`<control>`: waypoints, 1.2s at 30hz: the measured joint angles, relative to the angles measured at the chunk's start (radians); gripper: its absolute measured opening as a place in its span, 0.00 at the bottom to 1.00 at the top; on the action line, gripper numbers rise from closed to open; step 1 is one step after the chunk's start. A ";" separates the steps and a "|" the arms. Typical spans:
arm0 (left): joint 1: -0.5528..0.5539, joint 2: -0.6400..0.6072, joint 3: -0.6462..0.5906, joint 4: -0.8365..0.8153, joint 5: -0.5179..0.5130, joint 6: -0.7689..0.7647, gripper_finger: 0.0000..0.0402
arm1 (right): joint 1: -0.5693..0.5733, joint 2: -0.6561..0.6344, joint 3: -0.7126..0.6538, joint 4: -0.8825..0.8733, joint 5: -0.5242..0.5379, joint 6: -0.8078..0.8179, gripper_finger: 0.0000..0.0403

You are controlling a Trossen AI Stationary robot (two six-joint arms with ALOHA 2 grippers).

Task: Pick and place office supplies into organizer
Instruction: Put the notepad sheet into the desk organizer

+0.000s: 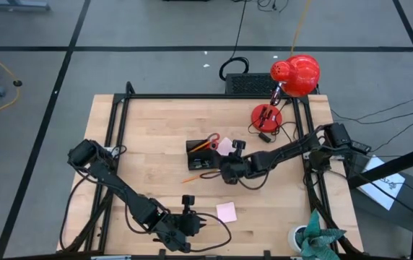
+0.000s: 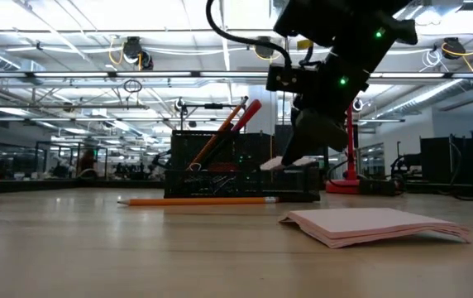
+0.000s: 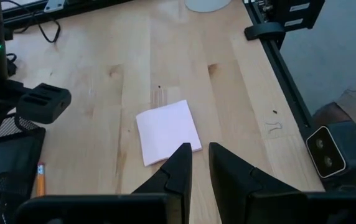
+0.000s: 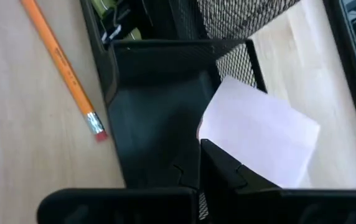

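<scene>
while the right gripper (image 4: 228, 168) stays out of it, shut beside a pink note pad (image 4: 262, 134) over the black organizer's (image 1: 203, 155) edge, a pencil (image 2: 199, 200) lies just beside the organizer; the left gripper (image 3: 200, 168), fingers slightly apart, hovers near a second pink pad (image 3: 167, 130).

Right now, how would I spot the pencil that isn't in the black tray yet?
Find the black mesh organizer mid-table. An orange pencil lies flat on the wood beside it. Unlike the pencil leaning inside the organizer, it lies alone on bare table.
</scene>
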 joint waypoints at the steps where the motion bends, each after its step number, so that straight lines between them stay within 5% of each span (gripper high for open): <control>1: 0.000 0.000 0.000 0.000 0.000 0.000 0.16 | -0.004 0.000 -0.006 0.014 -0.004 -0.005 0.00; 13: 0.000 0.000 0.000 0.000 0.000 -0.004 0.16 | -0.024 0.001 -0.044 0.192 -0.162 -0.026 0.00; 36: 0.000 0.000 0.000 0.000 0.000 -0.014 0.16 | -0.059 0.001 -0.044 0.210 -0.180 0.249 0.00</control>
